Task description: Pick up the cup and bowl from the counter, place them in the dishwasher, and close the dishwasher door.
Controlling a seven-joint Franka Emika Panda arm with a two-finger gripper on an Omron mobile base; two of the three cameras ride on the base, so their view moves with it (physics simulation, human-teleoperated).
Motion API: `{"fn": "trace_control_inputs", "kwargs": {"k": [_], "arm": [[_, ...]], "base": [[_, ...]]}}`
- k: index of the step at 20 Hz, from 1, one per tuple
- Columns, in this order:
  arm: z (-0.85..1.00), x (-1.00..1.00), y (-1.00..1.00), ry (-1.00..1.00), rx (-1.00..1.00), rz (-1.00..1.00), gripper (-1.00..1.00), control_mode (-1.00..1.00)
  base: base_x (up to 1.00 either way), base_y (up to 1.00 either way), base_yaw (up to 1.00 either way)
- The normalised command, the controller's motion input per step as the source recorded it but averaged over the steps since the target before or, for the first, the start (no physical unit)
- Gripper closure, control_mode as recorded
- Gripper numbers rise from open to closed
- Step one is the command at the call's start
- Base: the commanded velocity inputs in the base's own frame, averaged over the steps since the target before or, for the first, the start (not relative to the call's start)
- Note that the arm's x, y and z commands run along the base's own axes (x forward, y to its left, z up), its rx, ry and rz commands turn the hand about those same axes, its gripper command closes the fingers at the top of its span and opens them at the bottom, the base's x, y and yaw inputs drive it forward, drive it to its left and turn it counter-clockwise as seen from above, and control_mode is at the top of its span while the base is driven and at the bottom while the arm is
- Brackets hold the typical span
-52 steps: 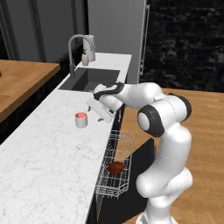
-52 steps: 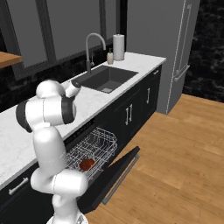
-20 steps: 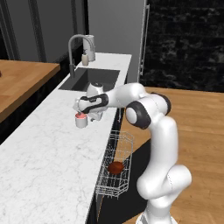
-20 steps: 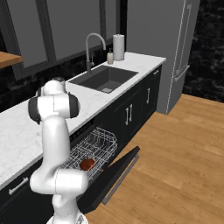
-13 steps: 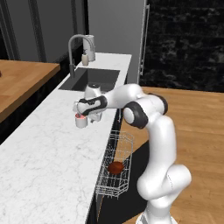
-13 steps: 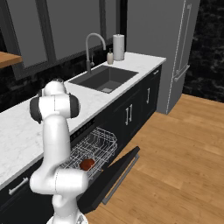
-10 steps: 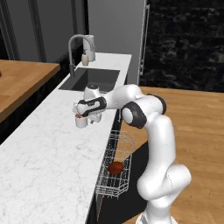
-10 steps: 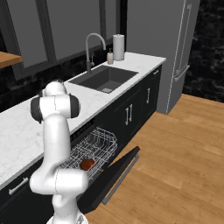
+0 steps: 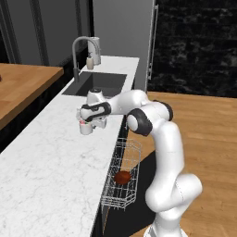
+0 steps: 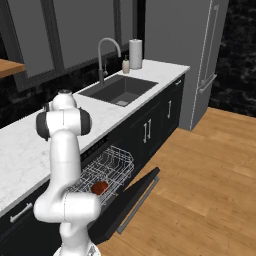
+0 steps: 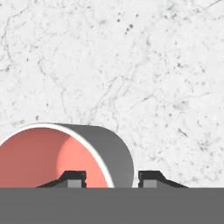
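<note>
On the counter (image 9: 51,157), between the sink (image 9: 97,84) and the near end, the cup (image 9: 85,128) was seen standing upright with its pinkish-red inside facing up. The end effector (image 9: 88,125) was held down over the cup from the dishwasher side, the white arm being stretched across the counter edge. Through the hand view the cup's rim and wall (image 11: 114,153) were found between the two dark fingertips (image 11: 73,177), one tip inside the mouth and the other outside the grey wall; the jaws were spread, and no firm pinch on the wall could be made out. The cup's base was seen resting on the marble.

Below the counter edge, the dishwasher (image 10: 107,170) was shown with its wire rack (image 9: 124,172) pulled out. The bowl (image 9: 122,177) was seen lying inside the rack, near its outer end. The dishwasher door (image 10: 131,199) was found partly open at a slant, its black panel reaching over the wooden floor (image 10: 200,175). A curved tap (image 10: 104,56) was shown behind the sink.
</note>
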Motion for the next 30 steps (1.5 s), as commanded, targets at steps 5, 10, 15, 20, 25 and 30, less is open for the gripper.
{"fn": "trace_control_inputs", "kwargs": {"k": [5,10,15,20,25,30], "arm": [[0.0,-0.37,-0.41,0.0,0.0,0.0,1.0,-1.0],[0.0,-0.79,-0.75,0.0,0.03,0.0,1.0,-1.0],[0.0,-0.99,-0.99,0.0,0.1,-0.02,1.0,-1.0],[0.0,-1.0,-1.0,-0.02,0.17,-0.03,1.0,-1.0],[-0.02,-1.0,-1.0,0.0,0.19,-0.03,1.0,-1.0],[-0.39,-0.66,-0.89,0.05,0.12,-0.02,1.0,-1.0]], "base": [[0.0,0.0,0.0],[0.0,0.0,0.0],[0.0,0.0,0.0],[0.0,0.0,0.0],[0.0,0.0,0.0],[0.0,0.0,0.0]]}}
